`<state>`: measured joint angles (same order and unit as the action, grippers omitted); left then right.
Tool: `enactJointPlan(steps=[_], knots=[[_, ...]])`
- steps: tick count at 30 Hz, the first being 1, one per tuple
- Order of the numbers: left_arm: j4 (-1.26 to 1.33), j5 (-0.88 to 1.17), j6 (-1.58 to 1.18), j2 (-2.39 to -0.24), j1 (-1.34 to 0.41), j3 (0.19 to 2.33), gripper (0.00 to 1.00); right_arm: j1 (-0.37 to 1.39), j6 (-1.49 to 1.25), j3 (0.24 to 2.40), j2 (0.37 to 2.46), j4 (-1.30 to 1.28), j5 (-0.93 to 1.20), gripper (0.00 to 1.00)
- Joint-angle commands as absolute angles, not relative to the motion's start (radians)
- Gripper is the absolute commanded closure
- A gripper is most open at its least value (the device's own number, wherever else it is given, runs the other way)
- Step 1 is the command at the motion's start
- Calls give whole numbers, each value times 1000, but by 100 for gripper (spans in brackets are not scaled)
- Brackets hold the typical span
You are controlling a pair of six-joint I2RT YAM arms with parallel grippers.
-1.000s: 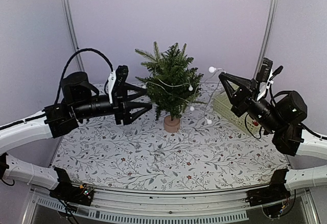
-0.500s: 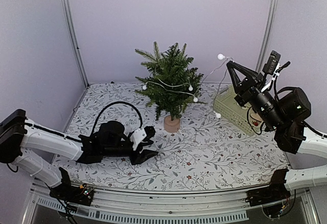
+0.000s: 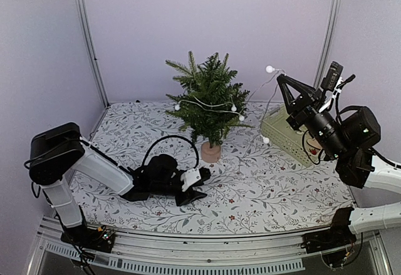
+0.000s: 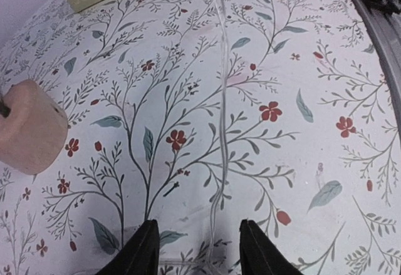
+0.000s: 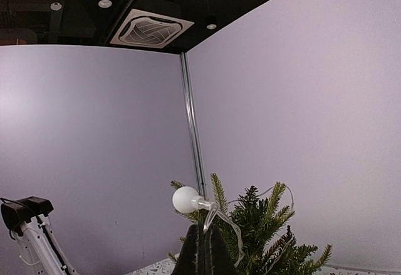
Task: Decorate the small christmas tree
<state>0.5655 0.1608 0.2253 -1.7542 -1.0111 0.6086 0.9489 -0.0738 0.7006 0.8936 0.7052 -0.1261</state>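
Small christmas tree (image 3: 210,103) half-draped: my right gripper (image 5: 205,231) pinches the light string (image 5: 187,200) aloft; my half-open, empty left gripper (image 4: 199,228) must next clamp slack just ahead.

The left arm reaches low and flat, left gripper (image 3: 203,185) with jaws apart; the right arm is raised, right gripper (image 3: 279,77) pinching a light string (image 5: 186,200).

**Soft, even light; bent edges in the wrist views**

You have bright, diffuse light from above, so shadows on the worktop (image 3: 250,193) stay weak and short. In your right wrist view, the ceiling lamps (image 5: 104,3) are small glaring spots on dark. The left wrist view curves at its edges.
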Motion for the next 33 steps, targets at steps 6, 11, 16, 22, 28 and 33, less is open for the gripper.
enactJointPlan(steps=[6,11,16,22,28,33], knots=[[591,240,282,-1854,-1025,697,84,952,-50,739,906,732,-151,100],[559,207,271,-1633,-1062,612,100,951,-42,737,914,740,-180,100],[337,110,234,-1285,-1066,613,100,944,-54,719,920,767,-244,100],[256,-92,246,-920,-1013,644,100,937,-72,706,925,794,-352,100],[163,-153,251,-885,-913,788,100,920,-147,685,930,796,-455,100],[164,-207,254,-913,-860,891,100,902,-205,677,958,811,-482,100]])
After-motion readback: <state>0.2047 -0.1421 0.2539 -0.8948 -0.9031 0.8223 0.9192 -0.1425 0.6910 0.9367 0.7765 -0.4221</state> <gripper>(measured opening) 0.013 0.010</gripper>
